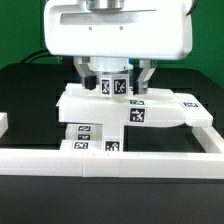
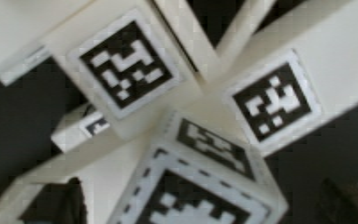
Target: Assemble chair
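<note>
chair block (image 1: 114,86) is sitting upright directly under the gripper (image 1: 116,78), whose jaws are hanging open either side of it.

The robot's white wrist housing (image 1: 118,30) fills the upper middle of the frame. Below it the jaws stand spread, with a dark finger (image 1: 84,74) on each side of a small tagged chair block (image 1: 113,85) and a gap showing on both sides. The block rises from a flat white slab (image 1: 165,110) at the centre. In front of the slab sits a lower tagged part (image 1: 85,135), just behind the long white border wall (image 1: 150,160) across the lower frame. The counter (image 1: 30,100) is black.
</note>
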Controlling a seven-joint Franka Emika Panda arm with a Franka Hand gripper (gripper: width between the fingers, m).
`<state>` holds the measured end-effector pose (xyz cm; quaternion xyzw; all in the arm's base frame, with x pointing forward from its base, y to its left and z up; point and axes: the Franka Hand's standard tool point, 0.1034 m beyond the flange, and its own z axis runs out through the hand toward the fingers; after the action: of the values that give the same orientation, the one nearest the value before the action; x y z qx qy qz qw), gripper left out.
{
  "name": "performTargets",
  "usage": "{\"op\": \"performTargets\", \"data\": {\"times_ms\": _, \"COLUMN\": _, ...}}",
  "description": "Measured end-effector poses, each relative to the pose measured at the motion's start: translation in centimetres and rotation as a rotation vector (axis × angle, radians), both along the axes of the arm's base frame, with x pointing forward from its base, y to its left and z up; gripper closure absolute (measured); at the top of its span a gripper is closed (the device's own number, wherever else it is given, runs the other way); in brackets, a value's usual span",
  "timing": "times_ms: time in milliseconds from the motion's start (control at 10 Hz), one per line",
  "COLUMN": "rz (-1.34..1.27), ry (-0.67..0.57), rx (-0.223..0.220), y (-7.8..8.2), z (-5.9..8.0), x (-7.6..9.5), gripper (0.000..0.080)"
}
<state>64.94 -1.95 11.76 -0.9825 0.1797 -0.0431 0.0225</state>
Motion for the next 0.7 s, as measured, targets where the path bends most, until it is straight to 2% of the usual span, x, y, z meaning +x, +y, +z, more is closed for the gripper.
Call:
{"op": "performTargets", "data": {"times_ms": 400, "rz": 0.412, "ry": -0.043, "rx": -0.048, "y": 0.66, "z": -0.07, "x": -0.19, "gripper": 0.0151}}
{"op": "performTargets", "data": {"times_ms": 700, "rz": 0.627, "ry": -0.043, "rx": -0.082, "y": 0.26, "z": -0.15, "x": -0.4, "gripper": 0.0151}}
